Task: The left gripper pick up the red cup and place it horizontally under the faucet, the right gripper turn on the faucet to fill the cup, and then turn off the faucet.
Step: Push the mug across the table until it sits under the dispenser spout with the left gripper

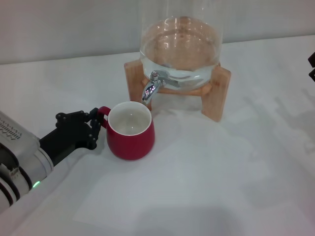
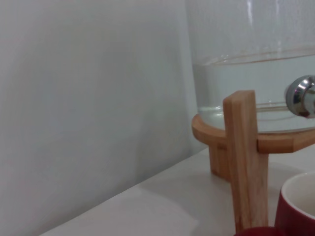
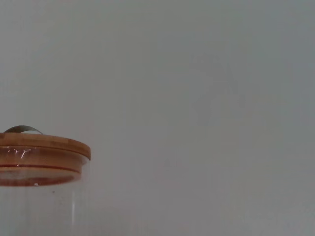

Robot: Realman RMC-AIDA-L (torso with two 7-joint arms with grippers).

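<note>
- The cup [image 1: 130,130] stands upright on the white table [image 1: 221,172], just in front of the dispenser's wooden stand [image 1: 224,91] — its rim sits right below the faucet [image 1: 151,86], slightly towards the robot.
- The cup's cream inside looks empty; its handle [image 1: 102,115] points to the robot's left.
- The left gripper [image 1: 91,127] reaches in from the left at table level, its black fingers closed around the handle — holding the cup.
- The dispenser [image 1: 179,39] is clear glass, with water in its lower part.
- In the left wrist view, the stand's leg [image 2: 246,157] rises beside the cup's rim.
- The right gripper [image 1: 312,66] shows only as a dark edge at the far right; it is open.
- The right wrist view shows the dispenser's wooden lid [image 3: 42,147] against a plain wall.
</note>
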